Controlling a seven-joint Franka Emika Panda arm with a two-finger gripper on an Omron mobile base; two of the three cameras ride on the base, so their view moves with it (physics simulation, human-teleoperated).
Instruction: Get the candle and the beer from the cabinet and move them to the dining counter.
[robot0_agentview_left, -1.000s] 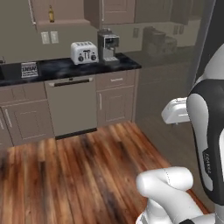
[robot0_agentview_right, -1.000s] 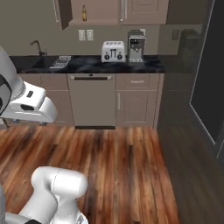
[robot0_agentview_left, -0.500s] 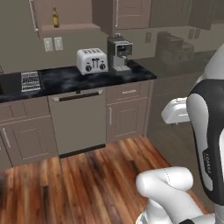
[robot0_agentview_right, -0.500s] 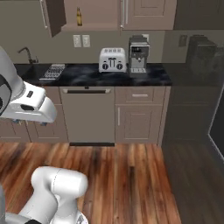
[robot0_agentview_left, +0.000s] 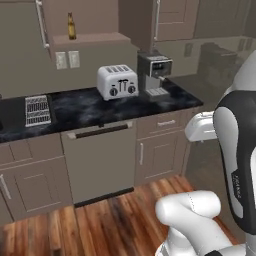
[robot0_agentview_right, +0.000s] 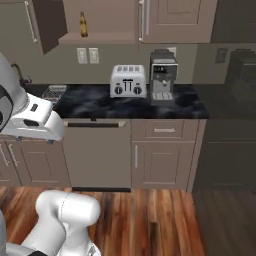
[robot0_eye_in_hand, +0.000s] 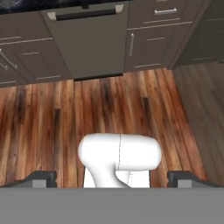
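The beer (robot0_agentview_left: 71, 26) (robot0_agentview_right: 83, 24), a small brown bottle, stands upright on the lower shelf of the open taupe wall cabinet (robot0_agentview_left: 92, 39) (robot0_agentview_right: 107, 36). The cabinet's two doors are swung out to the left and right. The candle is out of view, and so is the dining counter. My gripper (robot0_eye_in_hand: 111, 178) hangs low and far from the cabinet, pointing down at the wooden floor. Its fingertips (robot0_eye_in_hand: 42, 177) stand wide apart, open, with nothing between them.
Below the cabinet runs a black worktop (robot0_agentview_left: 75, 107) (robot0_agentview_right: 95, 102) carrying a toaster (robot0_agentview_left: 117, 81) (robot0_agentview_right: 129, 81) and a coffee machine (robot0_agentview_left: 155, 74) (robot0_agentview_right: 163, 75). Under it are a dishwasher (robot0_agentview_left: 100, 160) (robot0_agentview_right: 97, 152) (robot0_eye_in_hand: 85, 41) and drawer cabinets. Wooden floor (robot0_eye_in_hand: 109, 105) lies between me and them.
The base has driven closer to the worktop, so cabinet, toaster and dishwasher look larger and nearer. The arm keeps its pose and the gripper stays open.
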